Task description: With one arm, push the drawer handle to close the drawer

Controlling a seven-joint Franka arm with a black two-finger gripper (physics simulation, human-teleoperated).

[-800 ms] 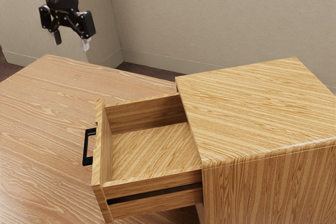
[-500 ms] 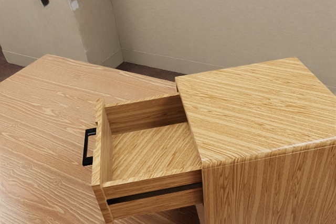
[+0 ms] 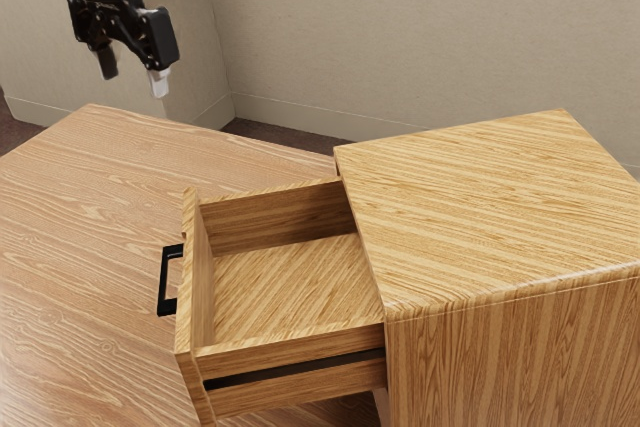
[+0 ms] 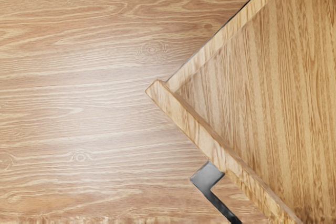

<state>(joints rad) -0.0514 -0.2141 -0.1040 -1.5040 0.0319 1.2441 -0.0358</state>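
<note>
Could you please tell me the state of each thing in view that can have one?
Drawer: open, pulled well out of the cabinet, with nothing inside the part that shows.
Handle: fixed to the drawer's front, untouched.
Cabinet: upright.
Gripper: open, empty, raised above the table and clear of the handle.

In the exterior view, your gripper (image 3: 133,85) is coming back down from the top edge at the upper left of the frame, nearing its first spot but leaning slightly more, its upper end sitting further left.
</note>
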